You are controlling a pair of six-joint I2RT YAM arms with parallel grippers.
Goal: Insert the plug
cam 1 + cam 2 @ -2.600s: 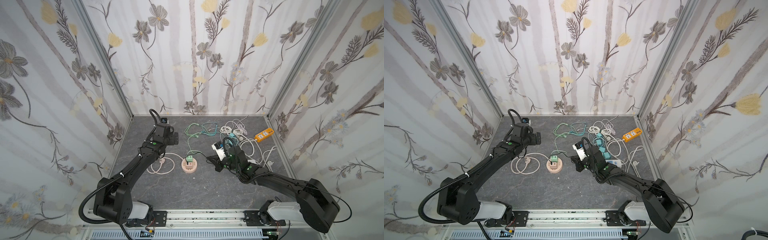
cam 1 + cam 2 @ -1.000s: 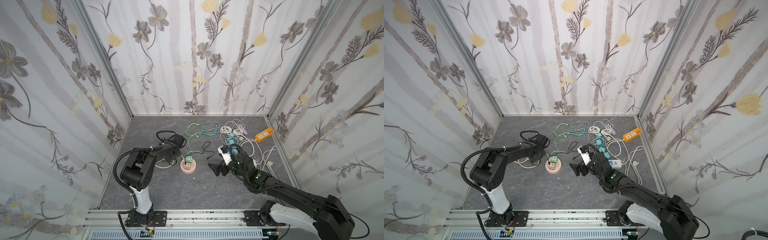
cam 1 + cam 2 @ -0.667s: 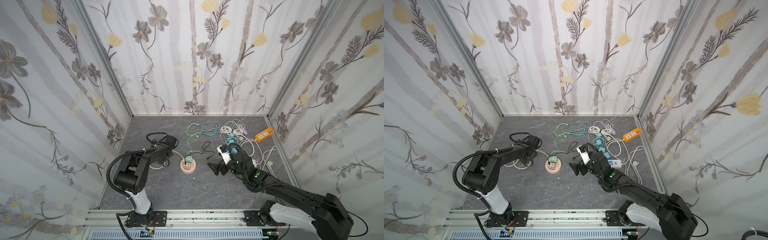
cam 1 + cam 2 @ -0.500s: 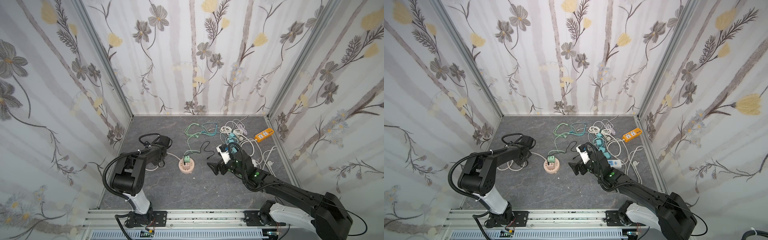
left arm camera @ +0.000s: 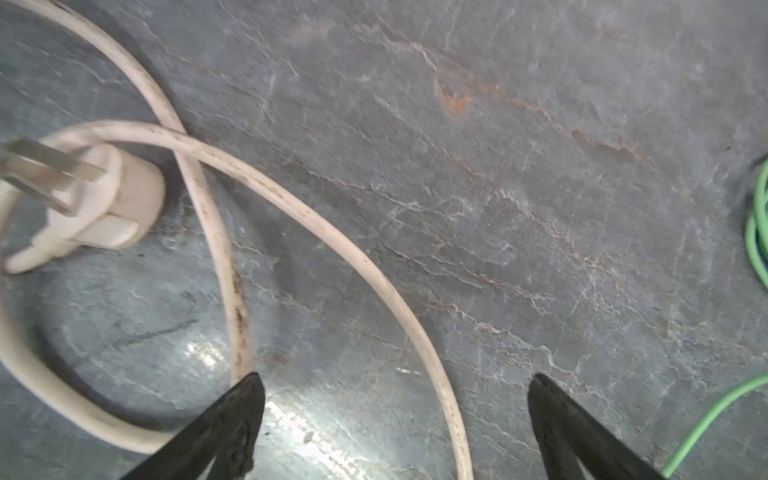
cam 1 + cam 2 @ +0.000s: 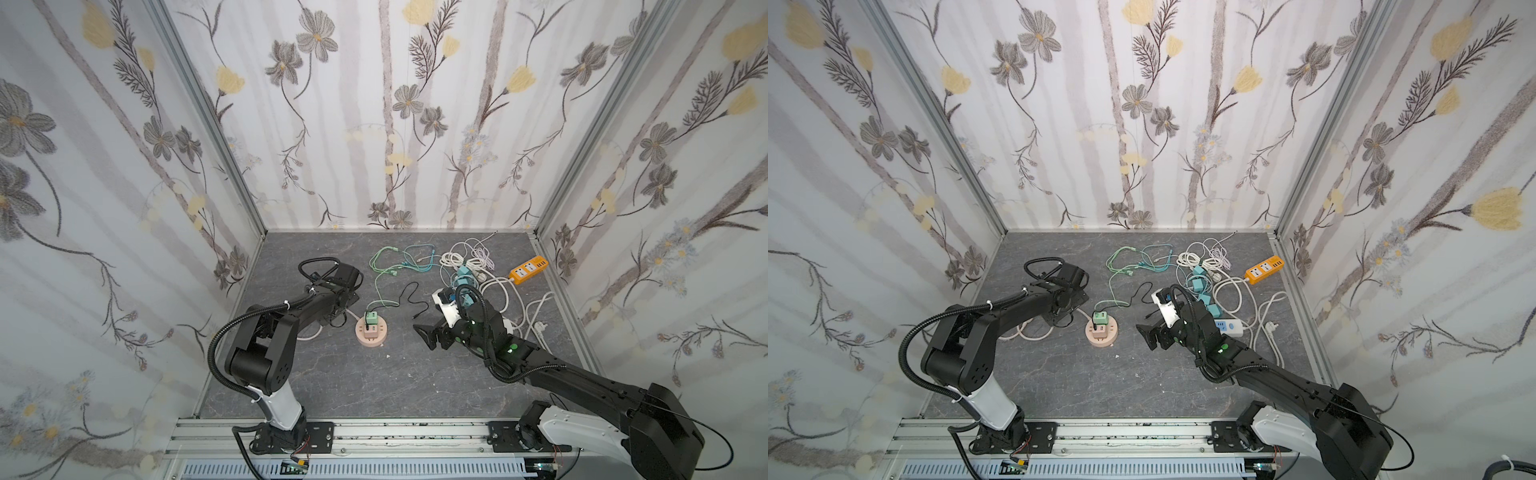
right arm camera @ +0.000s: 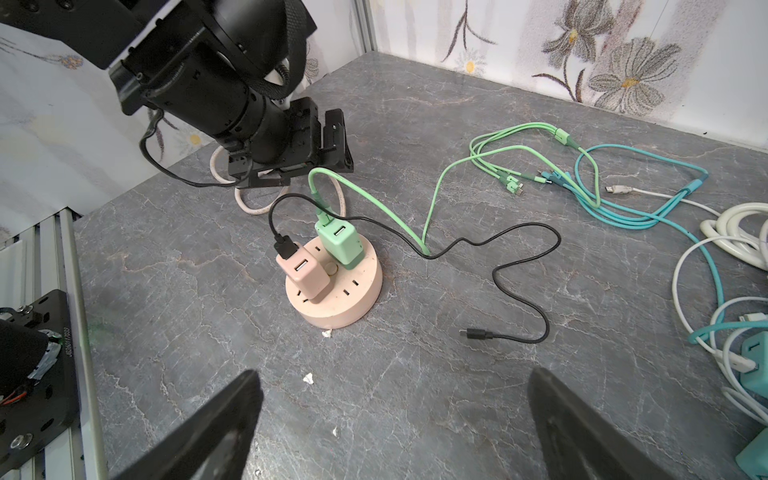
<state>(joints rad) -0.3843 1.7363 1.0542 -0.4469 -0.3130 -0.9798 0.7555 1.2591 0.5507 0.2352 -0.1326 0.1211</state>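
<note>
A beige plug [image 5: 83, 199] lies on its side on the grey floor, prongs bare, its white cord [image 5: 332, 232] looping past it. My left gripper [image 5: 395, 399] hangs open just above that cord, holding nothing; in both top views it [image 6: 334, 318] [image 6: 1061, 320] sits left of the round pink socket [image 6: 376, 338] [image 6: 1105, 340] [image 7: 353, 299]. A green adapter [image 7: 338, 243] and a pink adapter [image 7: 303, 272] stand plugged into the socket. My right gripper [image 7: 395, 399] [image 6: 430, 332] is open and empty, to the right of the socket. The left arm hides the plug in both top views.
A black cable with a free end [image 7: 478, 333] trails right from the pink adapter. Green and teal cables [image 6: 395, 266], a tangle of white cords with teal adapters [image 6: 465, 266], an orange power strip [image 6: 528, 270] and a white strip [image 6: 1229, 327] fill the back right. Walls close three sides.
My left arm swung left, away from the socket, which slid slightly left. Its jaws now stand open over the white cord. The right arm has barely moved.
</note>
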